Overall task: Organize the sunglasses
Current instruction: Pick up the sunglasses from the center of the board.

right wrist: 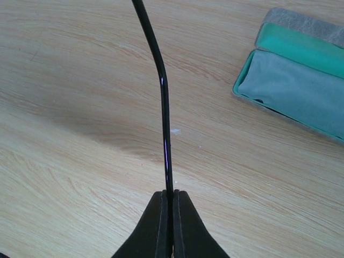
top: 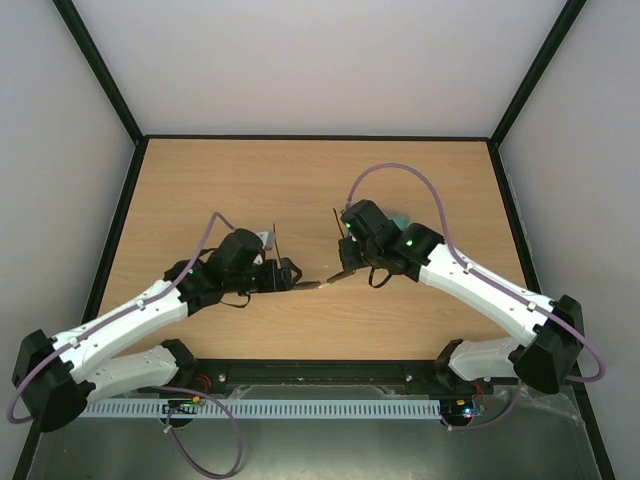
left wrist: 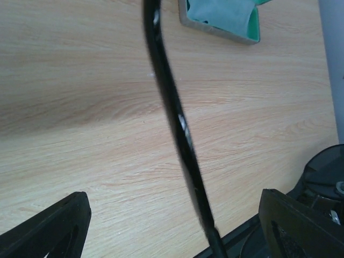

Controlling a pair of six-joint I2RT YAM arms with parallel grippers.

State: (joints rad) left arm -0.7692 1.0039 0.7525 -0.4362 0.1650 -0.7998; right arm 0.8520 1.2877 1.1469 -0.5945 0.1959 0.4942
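The sunglasses (top: 318, 285) hang above the table between my two arms. My right gripper (right wrist: 172, 201) is shut on one thin black temple arm (right wrist: 164, 102), which rises straight out from between the pressed fingertips. My left gripper (left wrist: 177, 228) is open, its fingers (left wrist: 51, 228) far apart. The other black temple arm (left wrist: 180, 123) runs up through the gap, closer to the right finger and touching neither. A dark rounded part (left wrist: 322, 172) shows at the right edge; I cannot tell what it is. In the top view the left gripper (top: 292, 276) and right gripper (top: 345, 268) nearly face each other.
An open grey case (right wrist: 293, 88) with teal lining lies on the wooden table, a blue-grey cloth (right wrist: 301, 91) inside it. The same case (left wrist: 220, 19) sits beyond the right gripper and is mostly hidden behind the right arm (top: 400, 220). Black frame rails border the table (top: 300, 190).
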